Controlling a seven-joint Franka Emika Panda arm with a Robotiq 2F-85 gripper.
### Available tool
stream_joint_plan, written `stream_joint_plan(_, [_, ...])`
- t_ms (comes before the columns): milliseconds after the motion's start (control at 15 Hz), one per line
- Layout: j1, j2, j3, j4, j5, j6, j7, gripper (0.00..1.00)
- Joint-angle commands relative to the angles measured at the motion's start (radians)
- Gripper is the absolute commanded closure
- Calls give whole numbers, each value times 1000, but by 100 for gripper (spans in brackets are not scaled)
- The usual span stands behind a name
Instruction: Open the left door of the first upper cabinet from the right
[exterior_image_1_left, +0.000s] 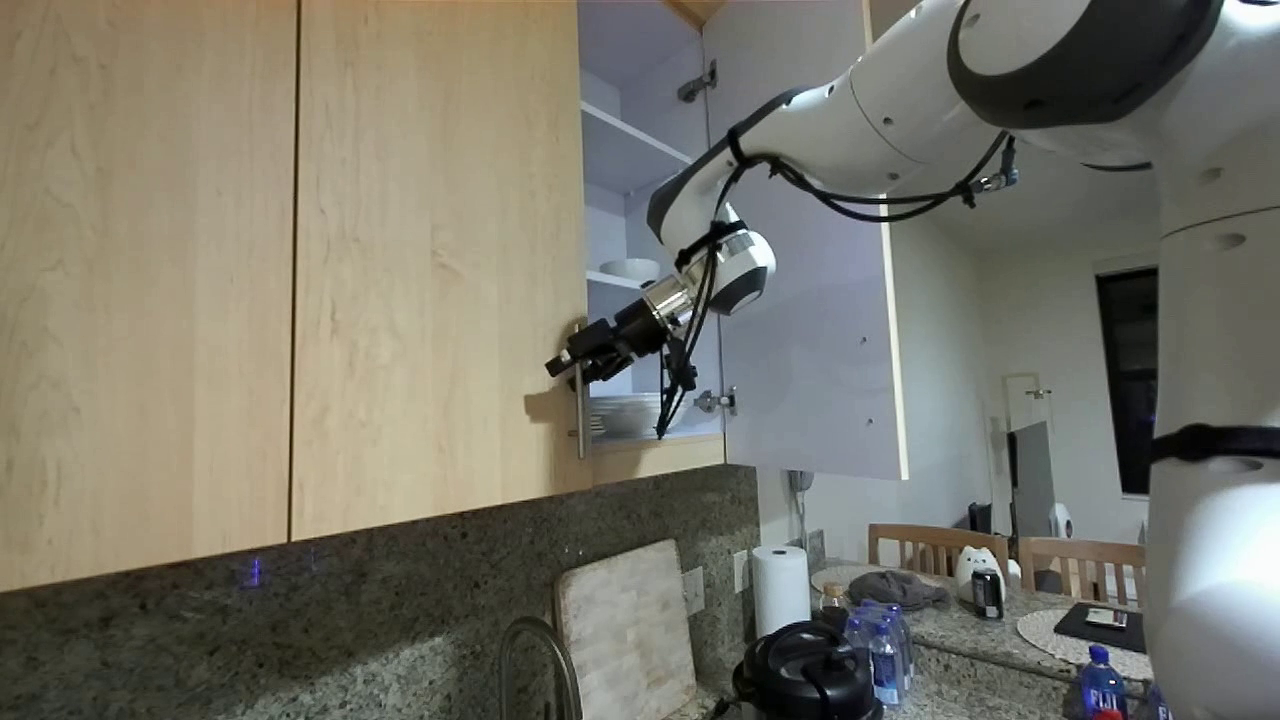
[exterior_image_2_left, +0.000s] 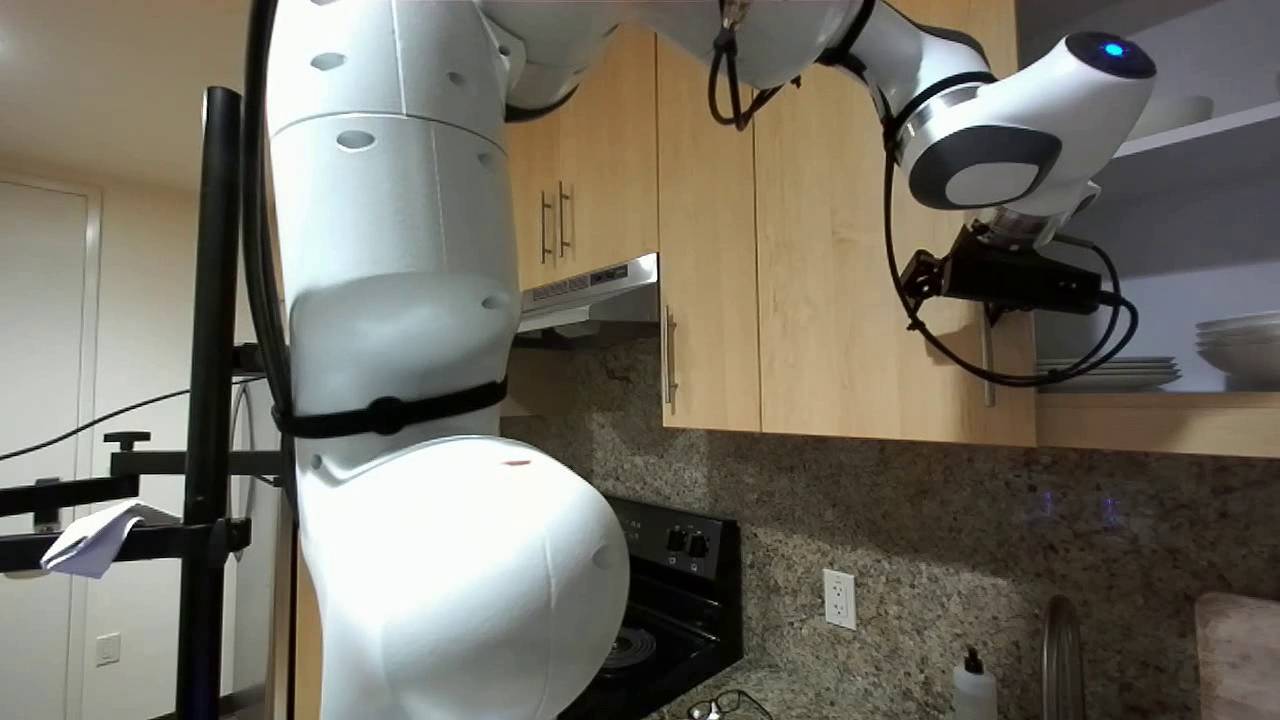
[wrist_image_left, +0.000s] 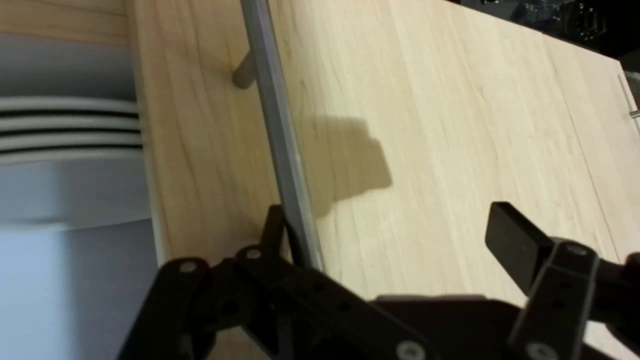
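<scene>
**Steel bar handle (wrist_image_left: 283, 135) inside the pincer (wrist_image_left: 390, 225), by near finger (wrist_image_left: 273, 227)**

Left door (exterior_image_1_left: 440, 270) of the first upper cabinet (exterior_image_1_left: 660, 462): looks closed from where I stand. Right door (exterior_image_1_left: 805, 340) next to it stands wide. Pincer: fingers well apart, nothing gripped. Key relation: upright bar runs between the fingers, right by the near finger, which sits on the cabinet-interior side; touching or just beside, can't tell. The far finger (wrist_image_left: 517, 245) hangs over the door face, well clear of the bar. Bar's long axis follows the door's free edge; pincer's spread lies across it, around the upper half. My read: pinch the bar, or hook it with the near finger, then pull outward, arcing about the door's far edge, presumably the hinged side.
</scene>
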Motion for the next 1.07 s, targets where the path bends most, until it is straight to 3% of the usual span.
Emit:
stream_joint_plan(0, [-23,-11,22,-24,18,-68,-64,0])
stream_joint_plan(400, [-37,-15,26,-24,4,-165,-129,0])
stream_joint_plan(1000, [-8,-46,110,-80,-41,92,-61,0])
